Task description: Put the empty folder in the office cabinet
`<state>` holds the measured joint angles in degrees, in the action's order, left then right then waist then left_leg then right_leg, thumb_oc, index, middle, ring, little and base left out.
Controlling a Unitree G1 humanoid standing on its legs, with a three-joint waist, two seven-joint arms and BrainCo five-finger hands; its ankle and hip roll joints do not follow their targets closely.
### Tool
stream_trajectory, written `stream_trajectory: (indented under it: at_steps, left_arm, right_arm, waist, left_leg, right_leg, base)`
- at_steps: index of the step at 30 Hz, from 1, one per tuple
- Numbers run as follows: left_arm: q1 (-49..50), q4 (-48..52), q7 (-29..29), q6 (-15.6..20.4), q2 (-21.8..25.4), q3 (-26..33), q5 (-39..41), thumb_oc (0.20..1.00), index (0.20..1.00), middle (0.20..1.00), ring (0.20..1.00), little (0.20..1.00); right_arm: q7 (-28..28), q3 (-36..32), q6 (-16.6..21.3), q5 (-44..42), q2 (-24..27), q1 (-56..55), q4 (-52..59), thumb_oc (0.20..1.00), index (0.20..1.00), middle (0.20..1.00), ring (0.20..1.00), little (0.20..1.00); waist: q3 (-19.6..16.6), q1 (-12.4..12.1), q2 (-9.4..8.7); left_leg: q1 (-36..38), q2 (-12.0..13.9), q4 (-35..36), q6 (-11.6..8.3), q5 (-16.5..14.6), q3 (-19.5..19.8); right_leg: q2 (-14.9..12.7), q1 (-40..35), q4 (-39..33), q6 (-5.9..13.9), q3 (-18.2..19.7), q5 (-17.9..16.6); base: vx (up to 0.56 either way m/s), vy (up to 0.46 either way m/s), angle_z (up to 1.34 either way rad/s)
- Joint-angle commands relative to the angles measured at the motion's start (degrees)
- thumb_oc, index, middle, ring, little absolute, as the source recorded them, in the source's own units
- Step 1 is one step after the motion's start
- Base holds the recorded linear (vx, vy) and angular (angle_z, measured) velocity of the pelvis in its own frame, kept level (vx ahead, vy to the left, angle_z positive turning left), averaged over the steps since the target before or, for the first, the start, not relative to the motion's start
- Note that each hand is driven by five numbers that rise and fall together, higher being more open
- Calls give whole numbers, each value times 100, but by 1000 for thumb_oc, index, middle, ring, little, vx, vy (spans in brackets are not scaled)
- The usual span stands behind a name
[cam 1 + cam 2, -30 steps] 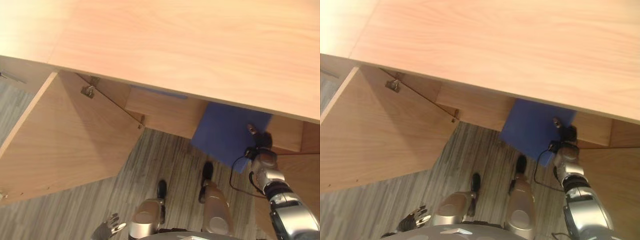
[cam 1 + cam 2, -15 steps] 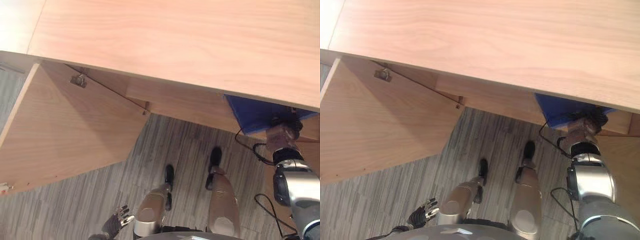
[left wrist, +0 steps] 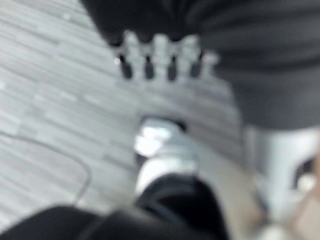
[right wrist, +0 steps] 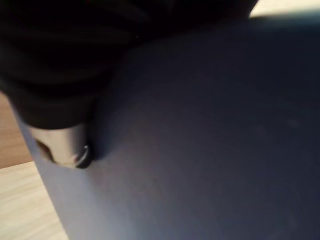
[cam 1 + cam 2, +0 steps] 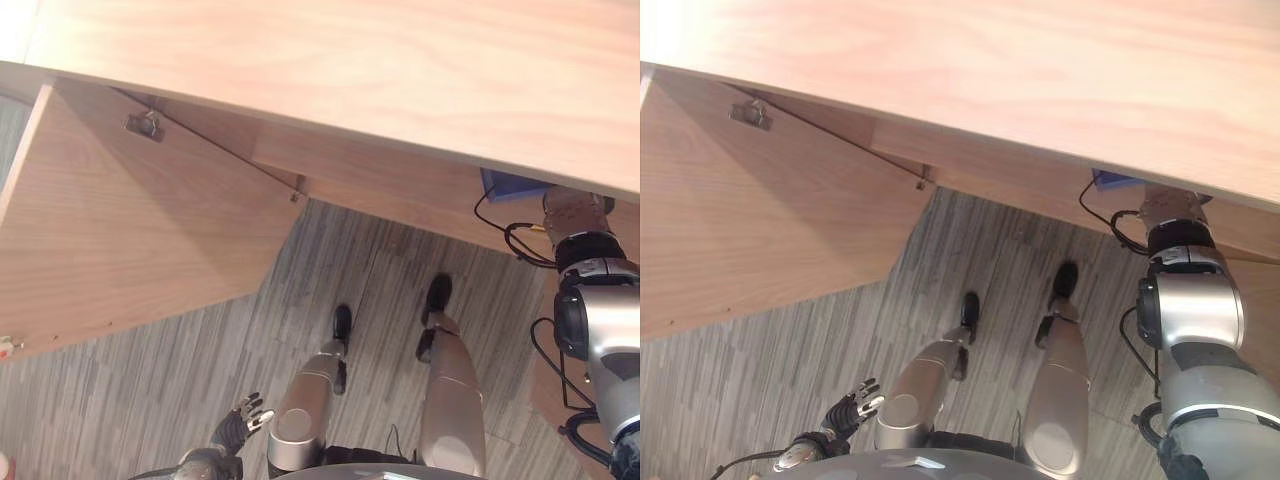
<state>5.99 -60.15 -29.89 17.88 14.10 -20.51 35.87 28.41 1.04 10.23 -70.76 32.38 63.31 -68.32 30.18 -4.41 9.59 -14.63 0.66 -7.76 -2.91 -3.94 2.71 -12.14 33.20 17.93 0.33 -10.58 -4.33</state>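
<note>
The blue folder (image 4: 210,140) is almost wholly inside the wooden office cabinet (image 5: 350,70). Just a blue sliver (image 5: 508,184) shows under the cabinet's top edge at the right. My right arm reaches in beneath that edge, and its wrist (image 5: 575,212) shows in the eye views. In the right wrist view my right hand (image 4: 55,65) lies against the folder's face, with a silver fingertip (image 4: 67,147) pinched onto it. My left hand (image 5: 240,424) hangs low at the lower left, away from the cabinet, with its fingers (image 3: 160,55) straight and holding nothing.
The cabinet's left door (image 5: 130,230) stands swung open toward me, a metal hinge (image 5: 146,125) on its inner face. A wooden inner panel (image 5: 380,185) runs under the top. Grey striped floor (image 5: 200,360) lies below.
My right hand has pushed the folder in under the cabinet top, so the large blue sheet has shrunk to a sliver. The camera has also shifted; the left hand hangs as before.
</note>
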Motion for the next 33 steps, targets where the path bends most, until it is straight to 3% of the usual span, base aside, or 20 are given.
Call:
stream_trajectory:
  at_steps: [1,3,5,11,12,16,17,20,23,28,33]
  left_arm:
    - [74,-40,33,-1,141,-340,162,1000,1000,1000,1000,1000]
    - [61,17,32,-34,150,-334,257,1000,1000,1000,1000,1000]
    - [61,0,-21,-37,131,-317,330,1000,1000,1000,1000,1000]
    - [169,-82,-167,80,12,-340,487,1000,1000,1000,1000,1000]
    - [185,-86,-198,79,11,-346,482,1000,1000,1000,1000,1000]
    - [277,7,-239,69,-79,-313,469,1000,1000,1000,1000,1000]
    - [307,136,-65,7,-166,-278,349,1000,1000,1000,1000,1000]
    - [127,540,536,-302,-103,-418,282,1000,1000,1000,1000,1000]
    - [-129,774,1136,-482,-32,-676,442,1000,1000,1000,1000,1000]
    - [-468,1043,1979,-756,-109,-837,583,1000,1000,1000,1000,1000]
    - [-861,1100,2345,-1078,-138,-902,806,1000,1000,1000,1000,1000]
  right_arm:
    - [60,305,359,-212,625,599,40,200,200,200,200,200]
    - [66,446,402,-281,620,828,19,200,200,200,200,200]
    - [426,539,862,-928,617,1070,-17,200,200,200,200,200]
    - [1218,698,1583,-820,703,1650,-115,200,200,200,200,200]
    - [1324,713,1608,-798,724,1704,-127,200,200,200,200,200]
    - [1867,861,2307,-819,749,2015,-262,200,200,200,200,200]
    - [1934,874,2527,-865,718,2008,-320,200,200,200,200,200]
    - [2522,891,2588,-535,530,2233,-413,200,200,200,200,200]
    - [2484,1025,2462,-485,253,2414,-521,200,200,200,200,200]
    - [2050,1215,2459,-1339,-110,2325,-523,200,200,200,200,200]
    - [1981,1319,2388,-1402,-348,2299,-431,200,200,200,200,200]
  waist:
    - [-84,-208,211]
    - [-39,-234,262]
    - [-39,-244,327]
    - [-39,-248,555]
    - [-39,-239,560]
    - [-39,-279,689]
    - [-39,-296,672]
    - [-39,-398,491]
    - [-39,-477,265]
    - [-39,-491,-33]
    - [-39,-418,-144]
  left_leg:
    - [236,319,-478,97,-604,-100]
    - [19,294,-607,103,-543,-86]
    - [-205,266,-748,105,-492,-83]
    - [-567,197,-1051,82,-421,-87]
    - [-674,190,-1070,79,-319,-140]
    - [-800,174,-1120,44,-279,-155]
    - [-885,177,-1206,70,-293,-185]
    - [-1233,182,-1517,124,-401,-161]
    - [-1568,224,-1784,156,-529,-113]
    - [-2102,329,-2197,187,-646,-135]
    - [-2460,331,-2628,188,-671,-164]
  right_leg:
    - [16,478,861,176,243,764]
    - [14,558,938,134,260,819]
    - [15,668,992,86,272,874]
    - [34,886,1164,32,379,1109]
    - [11,965,1134,-28,333,985]
    - [45,1012,1151,-45,399,1153]
    - [66,1048,1162,-38,420,1166]
    - [134,1065,1169,-75,413,1173]
    - [221,1049,1111,-52,349,1135]
    - [321,1053,970,-2,261,1058]
    - [403,1039,976,-29,310,1056]
  base:
    - [-6,-50,8]
    - [-3,-33,7]
    - [4,-5,2]
    - [47,34,-4]
    - [-51,23,-6]
    - [54,20,-5]
    - [37,-89,-6]
    - [25,-240,-3]
    - [-7,-283,5]
    - [-1,-134,1]
    - [6,-25,-8]
